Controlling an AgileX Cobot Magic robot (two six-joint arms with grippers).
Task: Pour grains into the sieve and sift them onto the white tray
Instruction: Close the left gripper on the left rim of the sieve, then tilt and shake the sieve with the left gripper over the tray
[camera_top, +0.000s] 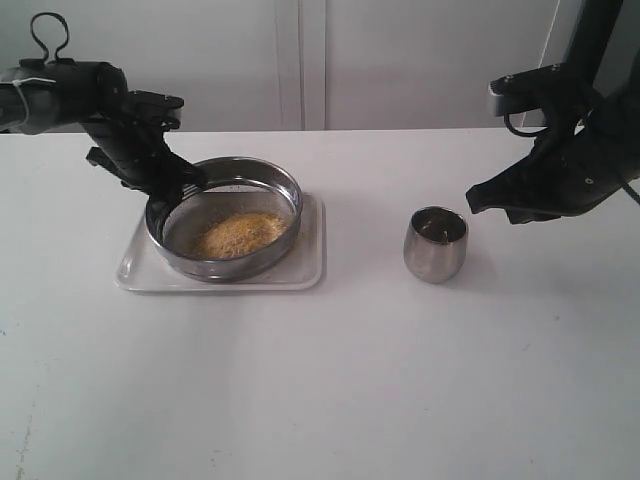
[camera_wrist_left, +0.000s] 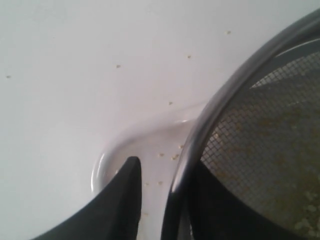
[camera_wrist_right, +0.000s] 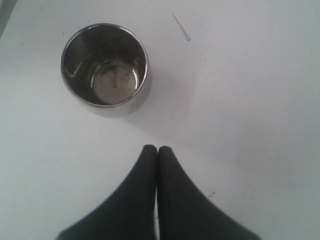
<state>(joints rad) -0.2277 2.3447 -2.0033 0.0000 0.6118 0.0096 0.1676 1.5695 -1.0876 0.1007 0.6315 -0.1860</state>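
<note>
At the sieve's (camera_top: 232, 268) left rim, the left claw (camera_top: 178, 188) stands apart astride the steel wall. Its outer finger (camera_wrist_left: 125, 200) hangs just clear of the rim above a corner of the white tray (camera_top: 306, 272), and the other finger is inside the ring. Golden grains (camera_top: 240, 235) lie heaped on the mesh of the sieve, which sits on the tray; a few specks dot the tabletop (camera_top: 350, 380) beside it. The left arm slants down from the left of the sieve. Well right of the sieve, the right claw (camera_wrist_right: 157, 151) hovers pinched together near a steel cup (camera_top: 435, 245).
</note>
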